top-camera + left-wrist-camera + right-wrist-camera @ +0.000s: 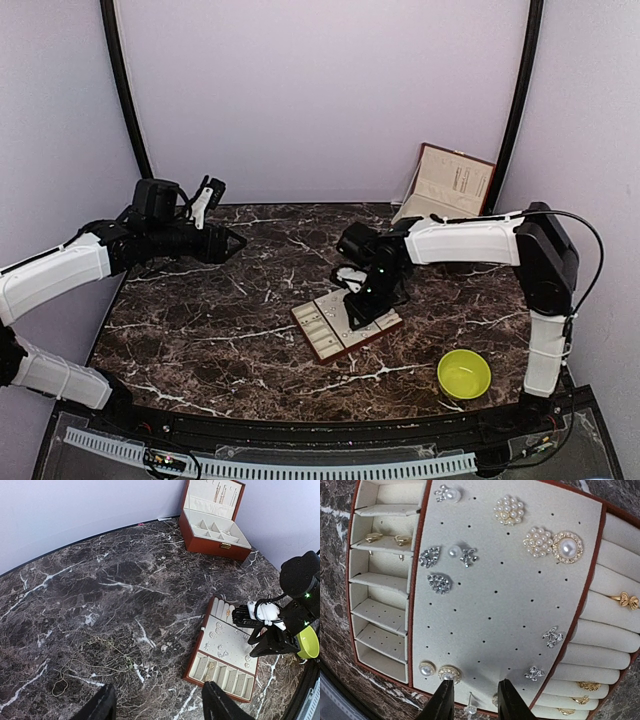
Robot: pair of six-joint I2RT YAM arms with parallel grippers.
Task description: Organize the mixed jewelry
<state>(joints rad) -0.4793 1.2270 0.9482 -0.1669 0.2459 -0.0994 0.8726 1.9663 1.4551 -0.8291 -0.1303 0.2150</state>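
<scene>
The mixed jewelry is spread out. Thin chains [75,662] lie tangled on the marble ahead of my left gripper [157,707], which hangs open above the table and holds nothing. Pearl and crystal studs [509,510] sit pinned on the pad of the cream-lined tray [505,595], with gold rings [626,600] in its rolls. My right gripper [476,702] hovers low over the pad's near edge, fingers apart. A small stud [471,709] lies loose between them, its post pointing up, touching neither finger. From above, the right gripper [360,312] is over the tray [322,338].
A reddish-brown box [210,545] stands open at the back right, its lid up. A yellow-green bowl [464,373] sits near the right arm's base. Two gold pieces [385,539] lie in one side compartment of the tray. The left gripper [235,243] hangs over the table's far left.
</scene>
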